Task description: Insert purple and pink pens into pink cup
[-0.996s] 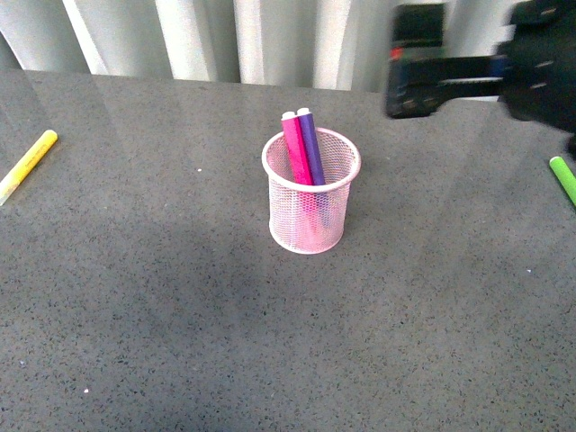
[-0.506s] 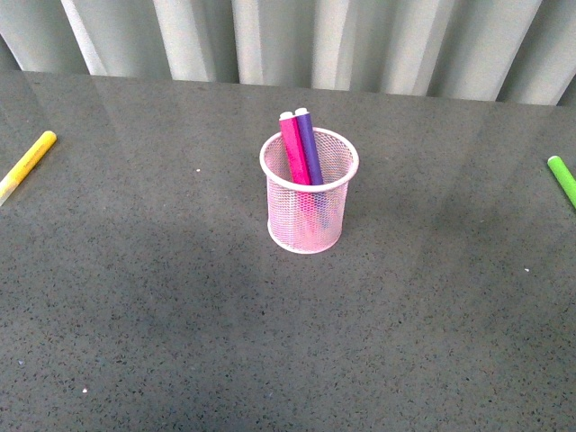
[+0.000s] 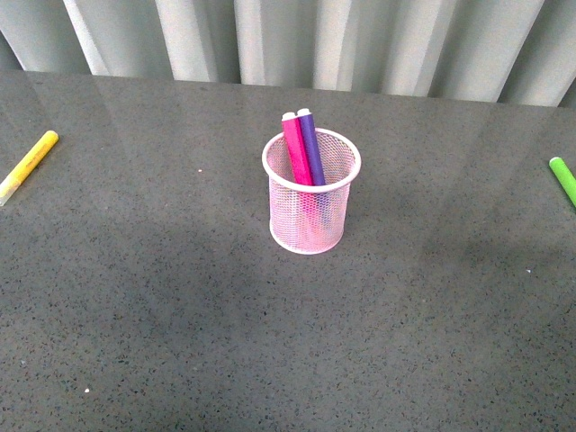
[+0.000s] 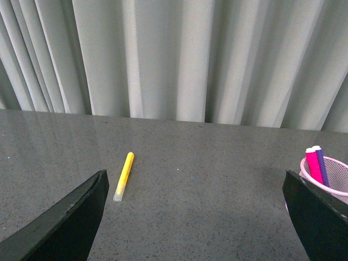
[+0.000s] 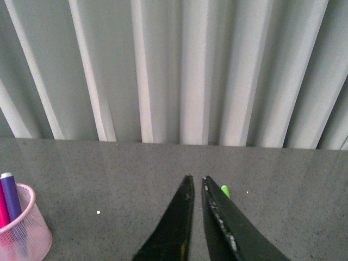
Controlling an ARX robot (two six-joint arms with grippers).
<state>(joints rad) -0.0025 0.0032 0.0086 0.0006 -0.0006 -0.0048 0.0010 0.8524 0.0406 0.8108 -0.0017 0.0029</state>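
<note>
While front view shows neither arm, hot pink marker [image 3: 294, 148] and dark purple marker [image 3: 310, 147] stand in pale pink wire-mesh cup [image 3: 310, 216] mid-counter; wrist views show left gripper [image 4: 196, 217] fingers wide apart, right gripper [image 5: 197, 217] fingers nearly together, nothing held.

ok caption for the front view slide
Hot pink marker and dark purple marker stand in the pale pink wire-mesh cup; yellow and green markers lie aside.

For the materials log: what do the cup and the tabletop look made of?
Cup: pink-coated wire mesh, likely metal; the pens show through its see-through lattice below a solid rim. Tabletop: dark grey speckled stone or laminate, smooth and faintly glossy, dimly reflecting the curtain.
</note>
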